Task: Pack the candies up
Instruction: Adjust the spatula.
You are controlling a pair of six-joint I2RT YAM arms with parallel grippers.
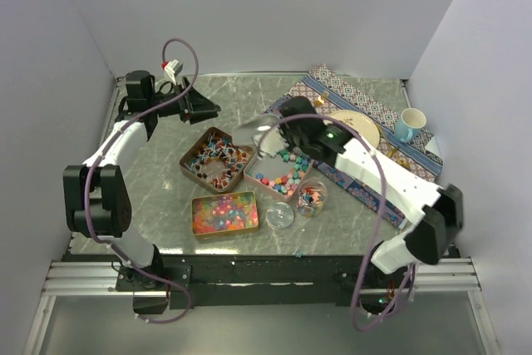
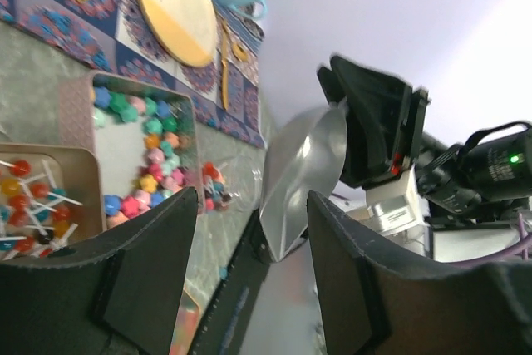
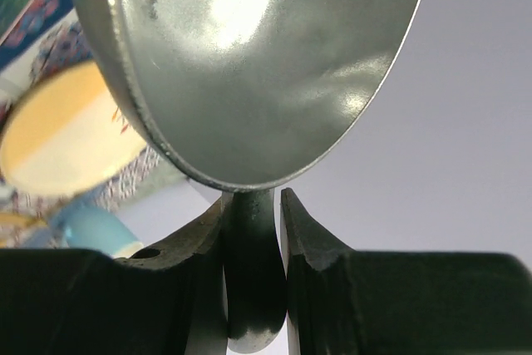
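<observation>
Candies (image 1: 281,177) sit mid-counter in three shallow copper-coloured tins: wrapped stick sweets in the square tin (image 1: 216,160), chunky pastel pieces in the middle tin (image 1: 268,164), and glossy beads in the near tin (image 1: 224,212). A few more are in the clear jar (image 1: 312,197). Right pincer (image 3: 252,230) is clamped on the thin handle of a polished metal scoop (image 3: 249,64). The scoop's bowl is smooth and rounded, held up over the gap between the square and middle tins. The right arm stretches in from the near right, forearm over the patterned cloth (image 1: 366,110). Left pincer (image 2: 249,205) has its flat black fingers (image 2: 158,272) spread wide with nothing gripped. The left arm is elbow-up over the far-left counter (image 1: 158,197), its tip aimed towards the scoop. The counter is grey and marbled. A round clear lid (image 1: 280,216) lies beside the jar, and a yellow plate (image 1: 357,128) and pale blue mug (image 1: 409,125) rest on the cloth.
</observation>
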